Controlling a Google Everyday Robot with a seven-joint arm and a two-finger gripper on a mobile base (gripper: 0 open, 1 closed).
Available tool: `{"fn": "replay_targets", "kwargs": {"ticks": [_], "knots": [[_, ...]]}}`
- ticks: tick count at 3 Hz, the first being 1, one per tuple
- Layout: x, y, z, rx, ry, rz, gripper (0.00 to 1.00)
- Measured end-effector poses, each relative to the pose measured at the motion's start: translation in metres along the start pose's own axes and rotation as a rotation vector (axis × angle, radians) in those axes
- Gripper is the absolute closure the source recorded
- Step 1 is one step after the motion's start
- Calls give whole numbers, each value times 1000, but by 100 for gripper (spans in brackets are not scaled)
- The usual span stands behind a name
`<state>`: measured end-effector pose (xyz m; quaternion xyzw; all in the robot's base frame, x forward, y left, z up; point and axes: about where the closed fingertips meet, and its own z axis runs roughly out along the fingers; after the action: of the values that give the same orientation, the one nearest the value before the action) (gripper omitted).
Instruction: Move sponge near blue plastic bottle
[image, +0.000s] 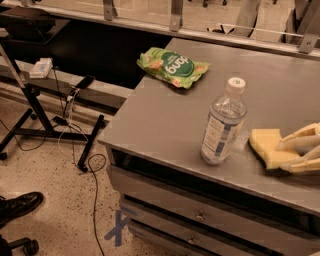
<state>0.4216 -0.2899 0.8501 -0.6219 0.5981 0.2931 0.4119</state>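
The blue plastic bottle (223, 122), clear with a white cap and a pale label, stands upright near the front of the grey table (165, 115). The pale yellow sponge (267, 148) lies on the table just to the right of the bottle, a short gap apart. My gripper (287, 156) comes in from the right edge, its pale fingers closed around the sponge's right end, one above and one below it.
A green snack bag (173, 66) lies at the table's back left. Drawers run under the table's front edge. Left of the table are a black stand (45, 105) with cables, and a shoe (20, 205) on the speckled floor.
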Motion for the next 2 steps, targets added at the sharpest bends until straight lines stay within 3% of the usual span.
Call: {"fn": "replay_targets", "kwargs": {"ticks": [2], "knots": [[-18,4,21,-39,-66,-26,100]]}}
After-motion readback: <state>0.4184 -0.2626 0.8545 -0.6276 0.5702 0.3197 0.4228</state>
